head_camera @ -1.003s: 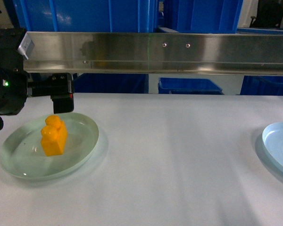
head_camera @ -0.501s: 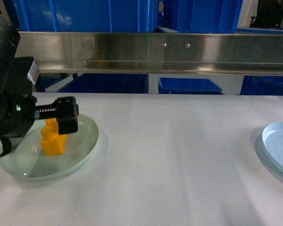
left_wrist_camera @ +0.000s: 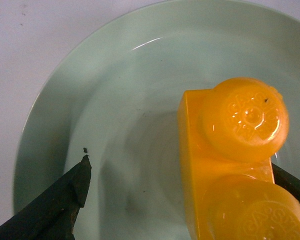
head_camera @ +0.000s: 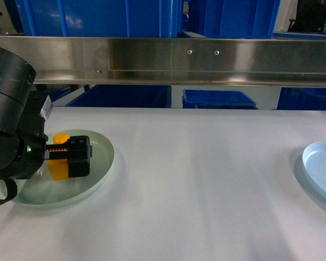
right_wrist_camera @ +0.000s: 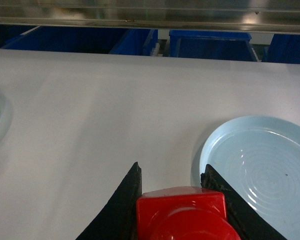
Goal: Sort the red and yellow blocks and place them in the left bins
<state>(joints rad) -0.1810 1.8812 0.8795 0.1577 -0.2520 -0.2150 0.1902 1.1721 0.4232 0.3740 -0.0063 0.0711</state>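
An orange-yellow block (head_camera: pixel 55 169) with two round studs stands in a pale green plate (head_camera: pixel 100 157) at the table's left. My left gripper (head_camera: pixel 70 157) is down in that plate and open around the block. In the left wrist view the yellow block (left_wrist_camera: pixel 230 165) lies close to the right finger, while the left fingertip (left_wrist_camera: pixel 82 175) stands well apart over the plate (left_wrist_camera: pixel 115 75). My right gripper (right_wrist_camera: pixel 171 170) is shut on the red block (right_wrist_camera: pixel 185 215) above the table; it is outside the head view. Bright-blue bins (head_camera: pixel 98 16) stand behind the table.
A steel rail (head_camera: pixel 206 60) runs across the table's far edge, with more blue crates (head_camera: pixel 217 99) below and behind it. A pale blue plate (head_camera: pixel 323 168) sits at the right edge, just right of the right gripper (right_wrist_camera: pixel 260 170). White tabletop (head_camera: pixel 206 179) lies between the two plates.
My left gripper has come down from above the green plate and now straddles the yellow block. The block has not moved.
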